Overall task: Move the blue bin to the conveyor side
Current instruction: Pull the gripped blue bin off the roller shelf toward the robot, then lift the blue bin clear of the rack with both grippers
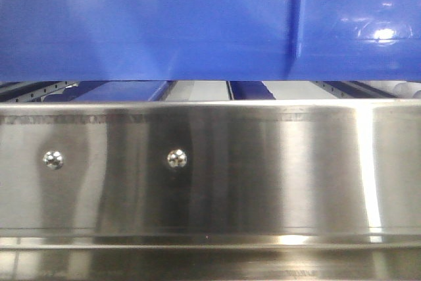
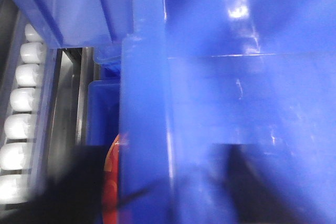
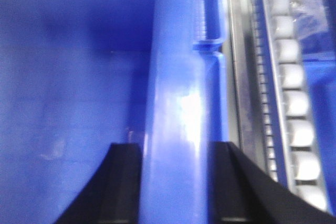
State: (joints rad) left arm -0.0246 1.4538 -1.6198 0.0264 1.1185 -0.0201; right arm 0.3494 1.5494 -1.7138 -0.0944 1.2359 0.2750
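Note:
The blue bin (image 1: 197, 18) fills the top of the front view, its bottom edge just above a steel rail. In the right wrist view my right gripper (image 3: 176, 182) has its black fingers (image 3: 123, 182) pressed on both sides of the bin's rim (image 3: 178, 103). In the blurred left wrist view my left gripper (image 2: 165, 182) straddles the opposite rim (image 2: 144, 103). One dark finger (image 2: 73, 182) is outside and one is inside the bin, with gaps to the rim. The conveyor belt is out of view.
A polished steel rail (image 1: 210, 162) with two screws runs across the front view below the bin. Rows of white rollers lie beside the bin in the left wrist view (image 2: 21, 103) and the right wrist view (image 3: 294, 103). Something orange (image 2: 111, 182) shows between the left outer finger and the rim.

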